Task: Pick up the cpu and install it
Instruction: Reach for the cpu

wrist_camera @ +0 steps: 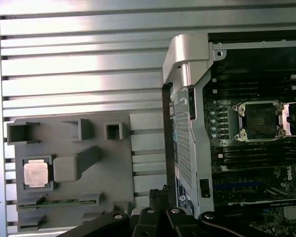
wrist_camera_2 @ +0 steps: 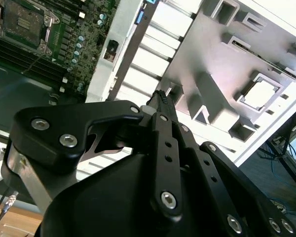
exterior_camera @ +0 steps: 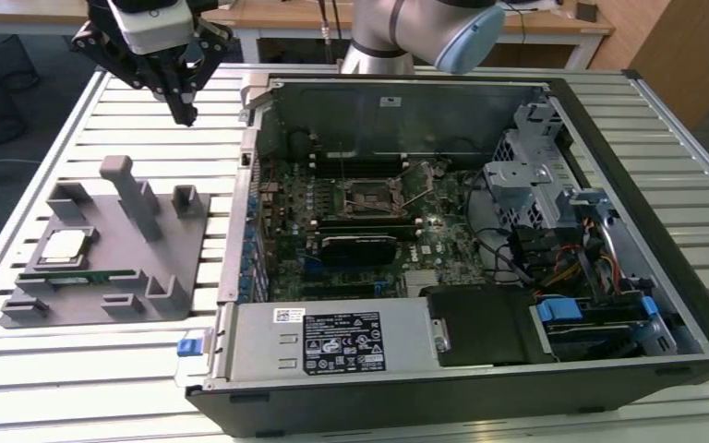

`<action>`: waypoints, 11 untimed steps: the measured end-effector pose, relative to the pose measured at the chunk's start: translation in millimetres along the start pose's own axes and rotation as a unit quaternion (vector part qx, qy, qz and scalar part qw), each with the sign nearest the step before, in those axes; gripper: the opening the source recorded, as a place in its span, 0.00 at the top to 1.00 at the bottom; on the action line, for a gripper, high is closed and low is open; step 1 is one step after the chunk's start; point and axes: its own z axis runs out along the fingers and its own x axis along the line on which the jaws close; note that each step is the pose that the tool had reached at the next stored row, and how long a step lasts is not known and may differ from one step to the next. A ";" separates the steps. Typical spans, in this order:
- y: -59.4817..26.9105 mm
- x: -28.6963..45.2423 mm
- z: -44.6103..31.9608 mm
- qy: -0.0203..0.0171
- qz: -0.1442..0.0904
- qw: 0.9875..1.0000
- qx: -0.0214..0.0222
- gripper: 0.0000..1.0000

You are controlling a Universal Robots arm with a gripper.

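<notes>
The gripper [exterior_camera: 186, 113] hangs above the slatted metal worktop [exterior_camera: 84, 388], at the far edge as the exterior view shows it, between the grey holder [exterior_camera: 145, 231] and the open computer case [exterior_camera: 650, 185]. Its black fingers come together to a narrow tip with no visible gap, and nothing is held between them. It touches neither the holder nor the case.

The cpu [exterior_camera: 63, 245] lies flat in a square recess of the grey holder, on the exterior view's left, well apart from the gripper. Its pale metal top faces up in both wrist views [wrist_camera: 35, 174] [wrist_camera_2: 260, 94]. Just beside it in the holder lies a thin green memory stick [exterior_camera: 78, 276].

Inside the case, the motherboard's socket [exterior_camera: 373, 197] stands with its frame lifted and no chip seated in it, as the first wrist view [wrist_camera: 260, 120] shows.
</notes>
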 end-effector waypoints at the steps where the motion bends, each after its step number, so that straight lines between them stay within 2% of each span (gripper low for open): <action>1: -0.1 2.2 0.0 0.000 0.000 1.000 0.000 0.89; 5: -0.5 13.2 -0.1 0.000 0.000 1.000 0.000 0.89; 11: -0.9 33.4 0.1 0.000 0.000 1.000 0.000 0.89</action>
